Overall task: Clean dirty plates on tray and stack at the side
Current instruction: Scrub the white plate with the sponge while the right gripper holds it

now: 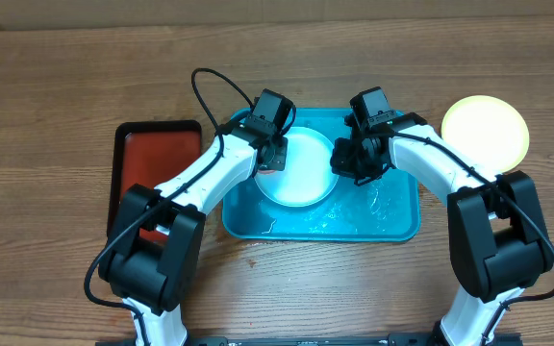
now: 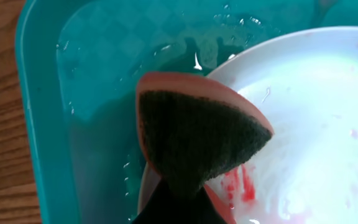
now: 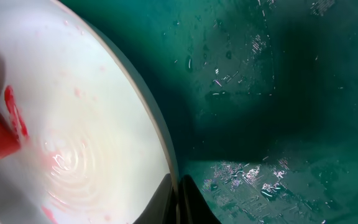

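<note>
A pale blue-white plate lies in the turquoise tray, which holds water. My left gripper is shut on a pink sponge with a dark scrub face, pressed on the plate's left rim beside red sauce smears. My right gripper is shut on the plate's right rim; a finger sits on each side of the edge. A pale yellow-green plate rests on the table to the right of the tray. A third plate is not visible.
A smaller red tray with a black rim lies on the wooden table left of the turquoise tray. Water droplets and foam cover the tray floor.
</note>
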You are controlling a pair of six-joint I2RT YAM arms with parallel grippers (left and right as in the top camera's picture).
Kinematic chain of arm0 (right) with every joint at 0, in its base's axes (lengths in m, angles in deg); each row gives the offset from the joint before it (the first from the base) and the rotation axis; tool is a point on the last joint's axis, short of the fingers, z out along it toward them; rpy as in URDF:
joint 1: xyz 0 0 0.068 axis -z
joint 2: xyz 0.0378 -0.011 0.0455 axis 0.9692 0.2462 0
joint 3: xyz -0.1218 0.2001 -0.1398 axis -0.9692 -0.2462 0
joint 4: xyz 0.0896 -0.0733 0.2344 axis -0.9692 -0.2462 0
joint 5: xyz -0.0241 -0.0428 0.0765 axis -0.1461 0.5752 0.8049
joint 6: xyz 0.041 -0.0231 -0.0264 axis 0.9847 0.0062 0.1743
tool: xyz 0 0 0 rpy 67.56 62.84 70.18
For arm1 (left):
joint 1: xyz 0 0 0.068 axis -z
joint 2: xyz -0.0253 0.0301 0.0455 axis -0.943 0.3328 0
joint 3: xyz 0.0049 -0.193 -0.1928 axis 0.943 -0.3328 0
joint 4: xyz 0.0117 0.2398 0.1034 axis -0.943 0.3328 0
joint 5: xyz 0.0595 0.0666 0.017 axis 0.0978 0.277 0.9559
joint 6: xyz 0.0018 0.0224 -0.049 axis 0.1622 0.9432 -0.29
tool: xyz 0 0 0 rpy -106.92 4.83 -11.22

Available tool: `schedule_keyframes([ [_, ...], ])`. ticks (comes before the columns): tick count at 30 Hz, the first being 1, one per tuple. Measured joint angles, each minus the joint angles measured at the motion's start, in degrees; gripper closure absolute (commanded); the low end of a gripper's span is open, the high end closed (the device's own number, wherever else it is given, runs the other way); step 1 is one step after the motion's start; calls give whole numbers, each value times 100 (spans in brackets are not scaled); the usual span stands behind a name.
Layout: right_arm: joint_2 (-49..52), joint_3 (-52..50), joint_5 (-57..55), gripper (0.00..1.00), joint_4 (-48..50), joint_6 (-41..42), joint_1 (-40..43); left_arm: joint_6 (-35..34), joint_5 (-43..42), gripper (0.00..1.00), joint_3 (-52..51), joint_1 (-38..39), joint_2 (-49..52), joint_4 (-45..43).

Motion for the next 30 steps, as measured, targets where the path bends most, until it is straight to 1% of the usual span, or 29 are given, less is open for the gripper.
schedule_keyframes([
  [3, 0, 0, 7, 96, 13, 107, -13, -2, -221, 96, 310, -2, 42, 197],
  [8, 15, 0, -136, 96, 184, 286, -170, -190, -1239, 96, 846, 0, 46, 96],
  [13, 164, 0, -378, 96, 339, 662, -455, -518, -1735, 96, 876, 15, 92, 210],
  [18, 192, 0, -400, 96, 398, 879, -459, -632, -1781, 96, 876, 63, 374, 358],
  [24, 195, 0, -417, 96, 402, 960, -450, -634, -1611, 96, 874, 55, 890, 422],
  [30, 199, 0, -417, 96, 404, 977, -450, -656, -1244, 96, 920, 35, 907, 638],
])
